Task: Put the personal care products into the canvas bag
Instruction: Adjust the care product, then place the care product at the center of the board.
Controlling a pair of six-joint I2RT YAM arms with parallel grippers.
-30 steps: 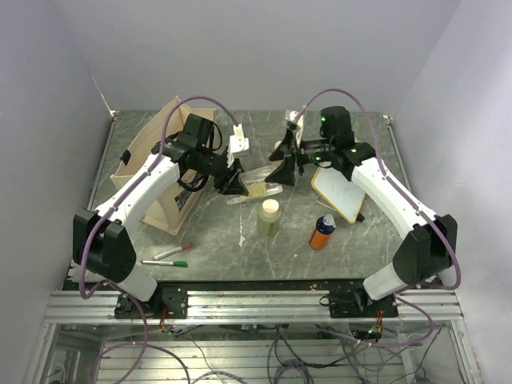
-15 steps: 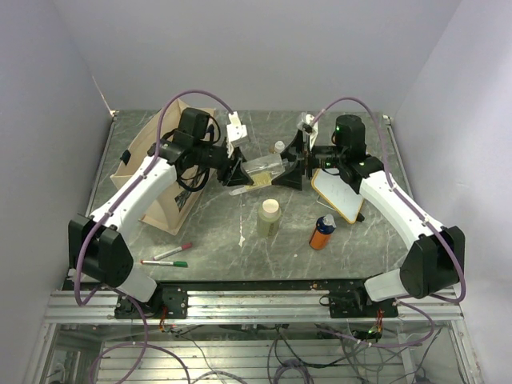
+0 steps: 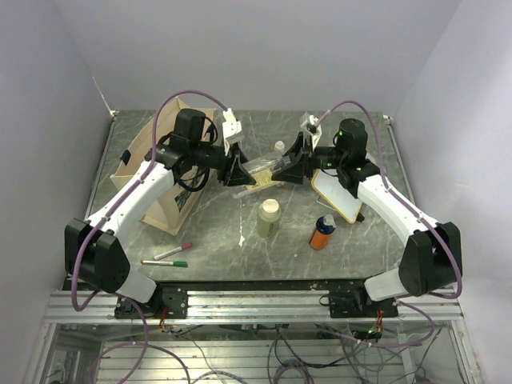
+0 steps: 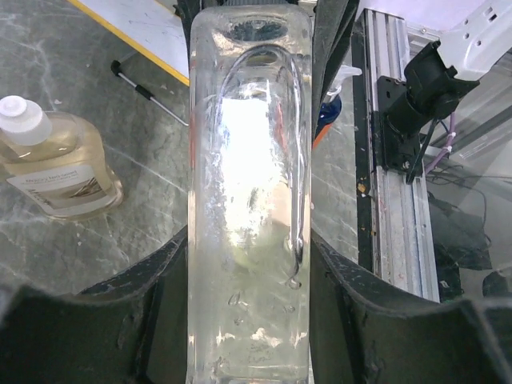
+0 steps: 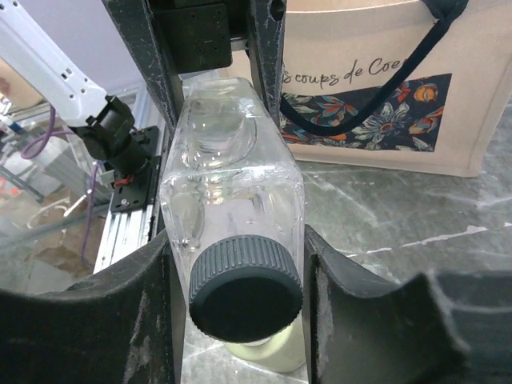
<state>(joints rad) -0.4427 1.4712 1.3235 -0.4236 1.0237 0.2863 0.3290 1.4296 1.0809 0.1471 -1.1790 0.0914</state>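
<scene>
left claw: clenched on base end of clear bottle | right claw: clenched on its capped end | bottle: airborne between both claws above tabletop, apart from canvas bag | risk: opposed pull or premature release lets smooth wall slip, dropping bottle near pale green bottle

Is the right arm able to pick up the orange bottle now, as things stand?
Probably not yet: the right tool is closed on the clear bottle, which the left tool also grips. The orange bottle itself stands upright in the open, with nothing over it.
</scene>
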